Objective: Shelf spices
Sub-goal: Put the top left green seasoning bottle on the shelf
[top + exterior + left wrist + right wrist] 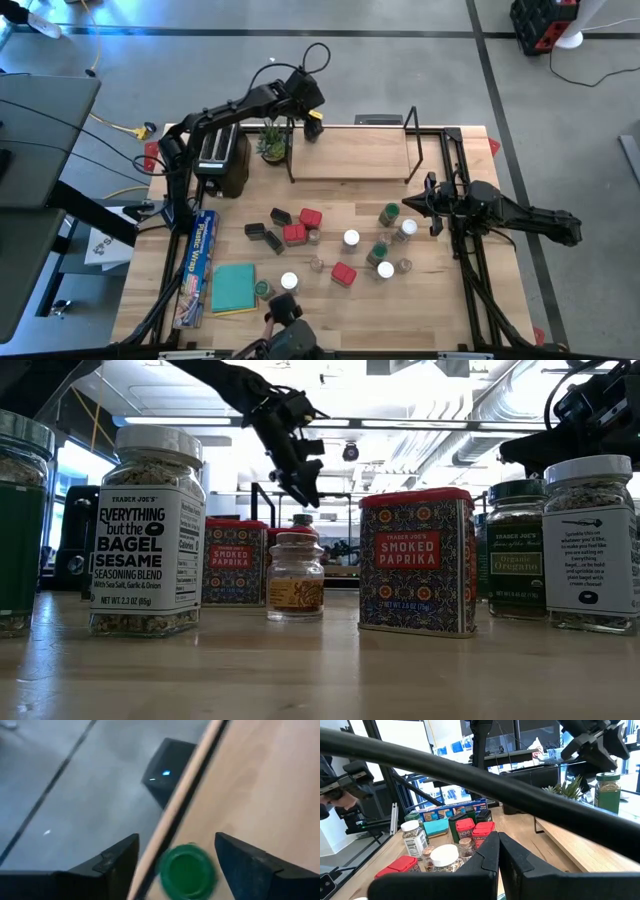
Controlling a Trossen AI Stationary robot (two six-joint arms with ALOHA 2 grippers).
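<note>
A green-lidded spice jar [312, 129] [607, 790] stands upright on its base at the far-left corner of the light-wood shelf [350, 153]. My left gripper [312, 117] [176, 837] hovers just above it, open, with its fingers to either side of the green lid [187, 870] and not touching it. My right gripper [432, 209] [497, 857] is shut and holds nothing, off the shelf's right end, near two jars [388, 213] [405, 228]. The other spices stand on the table in front of the shelf: red tins [294, 234], dark tins [272, 241], and white-lidded jars [351, 238].
A black toaster [222, 155] and a small potted plant [272, 145] sit left of the shelf. A blue box of wrap [200, 262] and a teal pad [233, 287] lie at the near left. The shelf's black frame ends [412, 140] rise above the plank.
</note>
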